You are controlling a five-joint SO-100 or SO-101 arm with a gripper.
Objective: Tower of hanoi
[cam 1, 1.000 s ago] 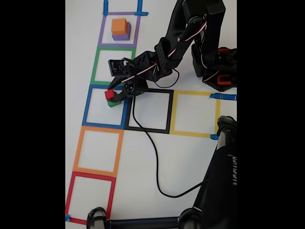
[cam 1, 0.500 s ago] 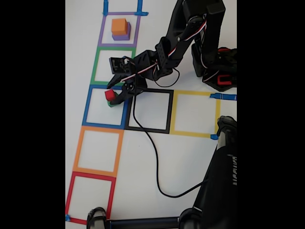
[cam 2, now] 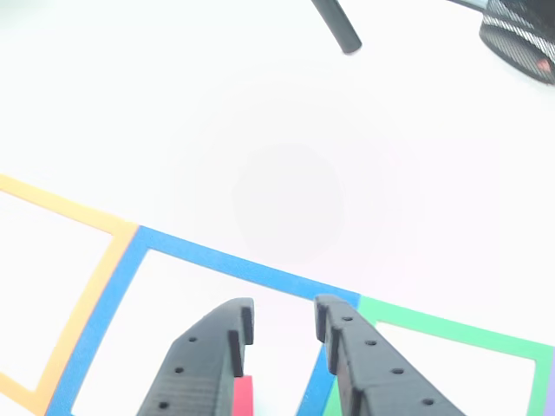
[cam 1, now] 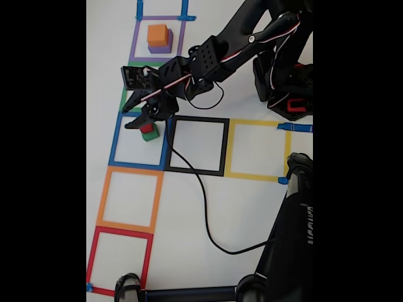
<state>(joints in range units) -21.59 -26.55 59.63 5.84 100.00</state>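
Note:
In the fixed view a tiny red cube [cam 1: 148, 128] sits on a green cube [cam 1: 152, 136] in the upper right corner of the blue tape square [cam 1: 115, 145]. My gripper [cam 1: 137, 121] hovers just left of and above this stack, open and empty. An orange cube [cam 1: 157, 33] rests on a purple cube [cam 1: 161, 46] inside the purple tape square at the top. In the other view the gripper [cam 2: 284, 314] has a bare gap between its fingers, and a sliver of the red cube [cam 2: 243, 397] peeks out beside the left finger.
Tape squares run down the left: green [cam 1: 128, 78], orange [cam 1: 103, 201], red [cam 1: 93, 255]. Black [cam 1: 223, 148] and yellow [cam 1: 284, 151] squares lie to the right. A black cable [cam 1: 204, 207] crosses the table. The arm base [cam 1: 286, 88] stands at right, a black stand [cam 1: 289, 239] at lower right.
The gripper was shut on the red cube above the green one. It has let go, opened and drawn back up and to the left, leaving the red cube on the green cube.

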